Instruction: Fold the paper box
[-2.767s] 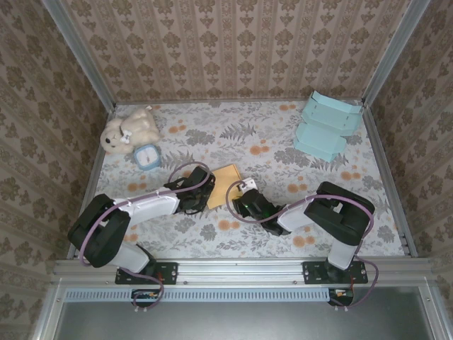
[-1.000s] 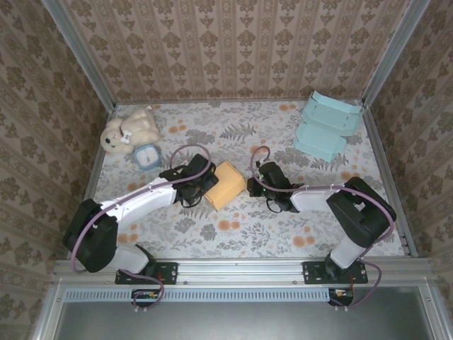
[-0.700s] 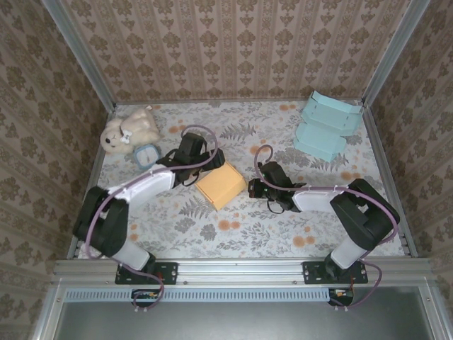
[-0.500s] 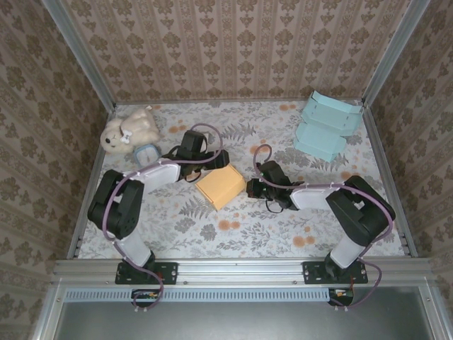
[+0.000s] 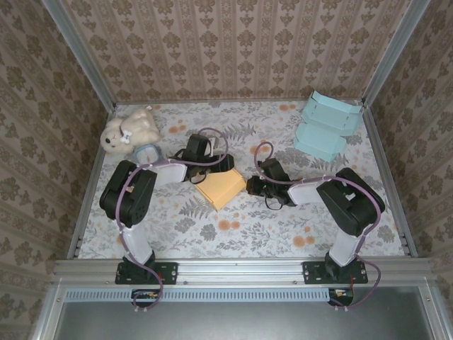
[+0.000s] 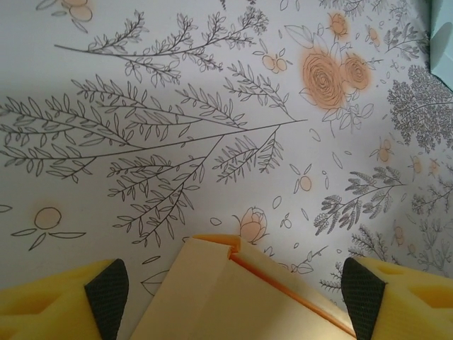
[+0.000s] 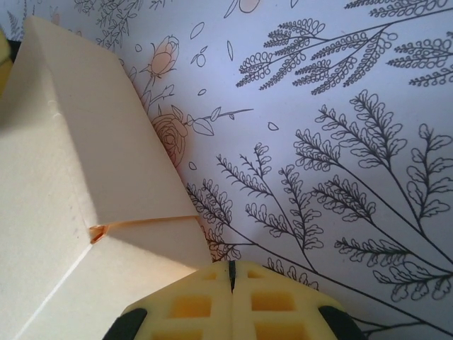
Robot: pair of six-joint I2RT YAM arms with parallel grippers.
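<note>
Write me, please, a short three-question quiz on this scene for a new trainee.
1. True or false: the right pincer is shut, beside the paper box.
2. What stands at the far right of the table? A) a mug B) a pale blue folded box C) a plush bear
3. Fill in: the pincer with its jaws open at the paper box's edge is the ___ one.

Key: 1 true. 2 B. 3 left: the left pincer is open, with the box's edge between its fingers in its wrist view.
</note>
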